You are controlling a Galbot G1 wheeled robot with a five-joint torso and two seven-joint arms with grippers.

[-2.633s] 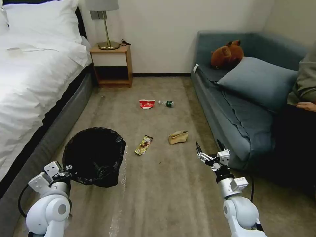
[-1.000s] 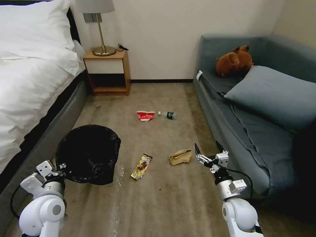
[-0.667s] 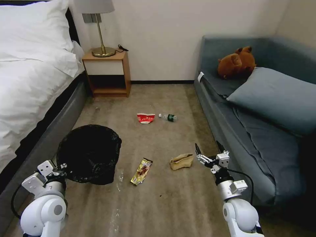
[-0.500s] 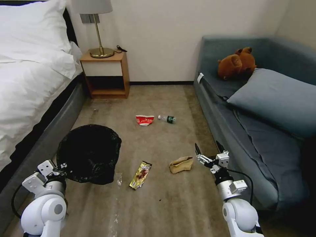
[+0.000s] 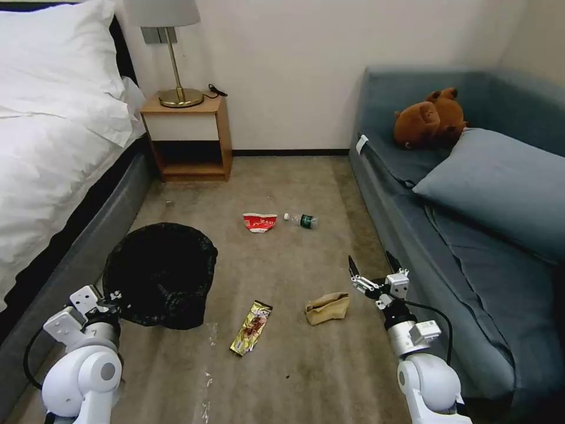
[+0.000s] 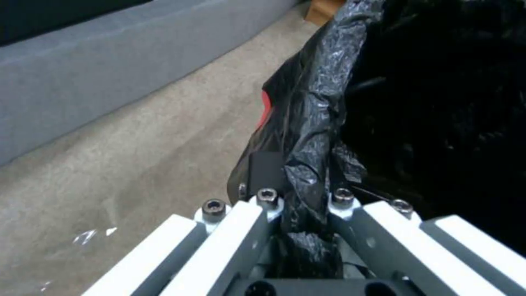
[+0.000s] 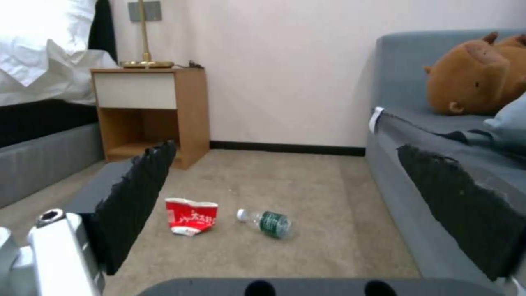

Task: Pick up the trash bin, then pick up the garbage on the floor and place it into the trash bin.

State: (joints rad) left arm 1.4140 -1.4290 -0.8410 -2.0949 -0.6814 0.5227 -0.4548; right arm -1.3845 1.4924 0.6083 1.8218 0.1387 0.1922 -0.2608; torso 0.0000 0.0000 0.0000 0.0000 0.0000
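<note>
Red cup [image 7: 191,216]: white print, not legible. Bottle [image 7: 267,222]: green label, unreadable. Wrapper [image 5: 251,327]: print too small to read.

L arm bent low at near left w/ left gripper [image 5: 112,296] pinched tight on the near rim of the trash bin [image 5: 162,274], while R arm reaches fwd at near right, wrist about level, right gripper [image 5: 372,272] held above floor, fingers spread wide apart, gripping nothing.
</note>
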